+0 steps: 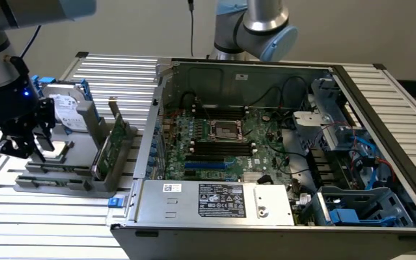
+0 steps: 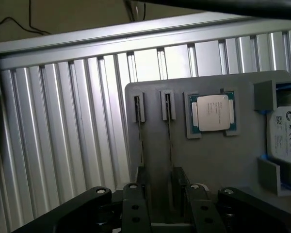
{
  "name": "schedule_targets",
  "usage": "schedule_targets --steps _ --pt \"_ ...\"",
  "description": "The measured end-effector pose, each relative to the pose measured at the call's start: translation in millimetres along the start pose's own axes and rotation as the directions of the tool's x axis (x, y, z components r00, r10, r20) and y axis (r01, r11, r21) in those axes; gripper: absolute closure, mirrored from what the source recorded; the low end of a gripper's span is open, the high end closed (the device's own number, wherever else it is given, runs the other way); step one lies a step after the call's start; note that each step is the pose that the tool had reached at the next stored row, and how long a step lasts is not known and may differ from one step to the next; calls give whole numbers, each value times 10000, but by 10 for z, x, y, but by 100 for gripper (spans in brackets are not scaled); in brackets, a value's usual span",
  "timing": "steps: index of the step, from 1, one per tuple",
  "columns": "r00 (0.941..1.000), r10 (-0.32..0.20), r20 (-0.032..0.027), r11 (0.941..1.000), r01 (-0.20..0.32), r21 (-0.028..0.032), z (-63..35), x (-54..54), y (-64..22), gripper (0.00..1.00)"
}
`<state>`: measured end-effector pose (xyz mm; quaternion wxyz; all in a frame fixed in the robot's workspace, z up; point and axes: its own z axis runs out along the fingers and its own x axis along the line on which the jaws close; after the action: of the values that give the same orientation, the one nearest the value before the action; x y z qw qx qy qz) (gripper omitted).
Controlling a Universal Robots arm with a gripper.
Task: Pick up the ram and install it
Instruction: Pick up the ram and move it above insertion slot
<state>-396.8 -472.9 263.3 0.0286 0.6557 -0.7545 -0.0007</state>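
Two ram sticks stand on edge in slots of the grey holder (image 2: 223,160). They show as thin dark lines, one ram stick (image 2: 139,136) beside the other ram stick (image 2: 170,141). My gripper (image 2: 161,184) hovers just above them, open, with the second stick's end running in between its black fingers (image 2: 135,204). Nothing is held. In the exterior view the gripper (image 1: 21,150) hangs over the front of the holder (image 1: 71,184), at that view's left. The open computer case (image 1: 266,135) lies to that view's right, with black memory slots (image 1: 222,146) on its green motherboard.
On the holder sit a square silver processor chip (image 2: 212,112), a hard drive (image 2: 283,131) and an upright green card with a metal bracket (image 1: 114,143). A second arm (image 1: 255,27) stands behind the case. The slatted metal table (image 2: 63,136) spreads around the holder.
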Motion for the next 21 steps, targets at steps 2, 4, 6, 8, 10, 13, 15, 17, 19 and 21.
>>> schedule_targets --steps 2,4,6,8,10,13,15,17,19,21 --pt "10000 -7 -1 10000 7 -1 37 11 -1 64" --pt "10000 -10 -3 10000 10 -2 72 22 -1 64" --pt "10000 -10 -1 10000 10 0 111 35 0 64" --pt "10000 -10 1 10000 10 2 149 51 -4 64" --pt "10000 -11 -1 10000 11 2 184 74 -8 64" --pt "10000 -14 0 10000 14 17 229 106 -15 64" --pt "10000 -18 0 10000 18 31 257 122 -18 64" --pt "10000 -26 4 10000 26 45 288 134 -21 64" --pt "10000 -37 3 10000 37 55 317 144 -24 64" --pt "10000 -48 3 10000 48 65 347 154 -26 64"
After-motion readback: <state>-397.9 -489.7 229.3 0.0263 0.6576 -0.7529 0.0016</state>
